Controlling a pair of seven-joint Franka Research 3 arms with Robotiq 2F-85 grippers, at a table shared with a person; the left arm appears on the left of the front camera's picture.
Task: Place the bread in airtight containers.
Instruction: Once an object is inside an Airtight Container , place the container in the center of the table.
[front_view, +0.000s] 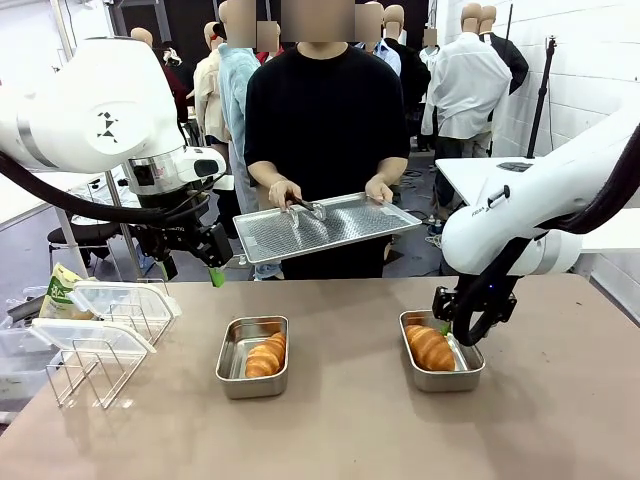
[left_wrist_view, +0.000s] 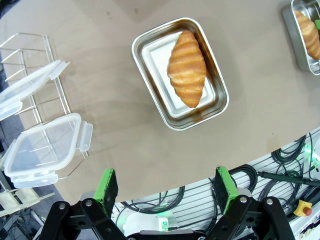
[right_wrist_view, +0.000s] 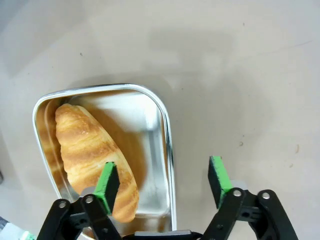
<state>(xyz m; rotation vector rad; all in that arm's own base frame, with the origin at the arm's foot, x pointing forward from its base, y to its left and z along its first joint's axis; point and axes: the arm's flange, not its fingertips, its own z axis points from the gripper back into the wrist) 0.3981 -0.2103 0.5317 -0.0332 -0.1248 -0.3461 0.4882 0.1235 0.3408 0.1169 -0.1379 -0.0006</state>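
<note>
Right tool (right_wrist_view: 162, 179) apart above right pan (right_wrist_view: 168, 135); right roll (right_wrist_view: 92, 155) lies inside, ungripped.
One pad sits over the roll, the other outside the pan wall. Lift straight up, since sideways drift could hook the rim. Left tool (left_wrist_view: 167, 187) apart, hovering near left pan (left_wrist_view: 141, 39) holding left roll (left_wrist_view: 186, 67). Lids (left_wrist_view: 45, 150) off, at left.

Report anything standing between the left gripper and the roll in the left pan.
Nothing visible. The left gripper, jaws open, hangs above bare table; the roll lies uncovered in its pan. The lids sit aside on the wire rack.
</note>
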